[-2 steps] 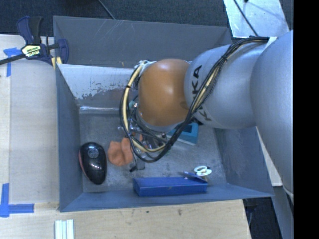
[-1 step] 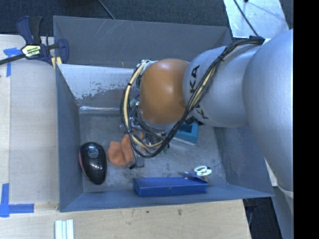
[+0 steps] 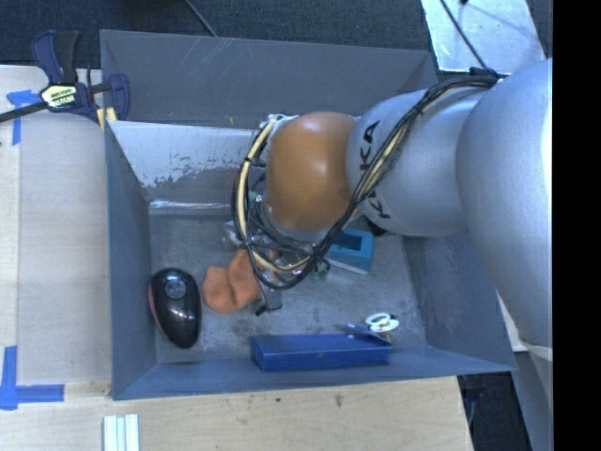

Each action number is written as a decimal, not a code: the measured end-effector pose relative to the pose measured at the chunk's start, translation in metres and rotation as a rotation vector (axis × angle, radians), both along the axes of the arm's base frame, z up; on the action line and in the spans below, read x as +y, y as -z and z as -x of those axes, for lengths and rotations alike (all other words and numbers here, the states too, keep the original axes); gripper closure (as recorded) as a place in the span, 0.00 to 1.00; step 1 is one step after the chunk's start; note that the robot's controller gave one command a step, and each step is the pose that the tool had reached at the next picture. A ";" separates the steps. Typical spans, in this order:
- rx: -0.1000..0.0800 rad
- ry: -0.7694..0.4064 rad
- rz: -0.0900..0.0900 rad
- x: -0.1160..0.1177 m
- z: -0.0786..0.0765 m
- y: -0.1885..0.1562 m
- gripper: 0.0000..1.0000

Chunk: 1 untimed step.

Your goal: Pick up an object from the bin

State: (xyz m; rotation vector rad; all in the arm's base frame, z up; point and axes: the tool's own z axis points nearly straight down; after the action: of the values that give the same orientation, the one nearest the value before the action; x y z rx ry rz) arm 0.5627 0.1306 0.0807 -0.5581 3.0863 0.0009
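Nearest the lens is the silver arm [image 3: 488,158], which fills the right side of the camera view and reaches leftward over the grey metal bin [image 3: 127,252]. Its wrist carries a rounded orange cover [image 3: 305,167], with black and yellow cables [image 3: 252,191] looped around the cover's left edge. The gripper [image 3: 268,289] hangs below the cover, low over the middle of the bin floor. The wrist and cables hide most of it, so I cannot tell whether it is spread or closed, and nothing can be seen held in it. Just to its left lies a soft orange lump [image 3: 230,287] of two rounded lobes, its right edge meeting the gripper's lower end in this view; real contact cannot be judged. Left of the lump, near the left wall, sits a black computer mouse [image 3: 177,306]. A blue block [image 3: 355,250] shows partly from under the wrist on the right. Along the near wall lies a long flat blue bar [image 3: 319,352], and a small white ring [image 3: 379,324] rests just above its right end.
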 end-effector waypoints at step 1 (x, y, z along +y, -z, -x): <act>-0.001 -0.043 -0.001 0.002 -0.005 0.010 1.00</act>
State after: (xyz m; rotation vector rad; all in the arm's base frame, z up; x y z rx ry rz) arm 0.5675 0.1330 0.0707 -0.6238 3.0722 0.0028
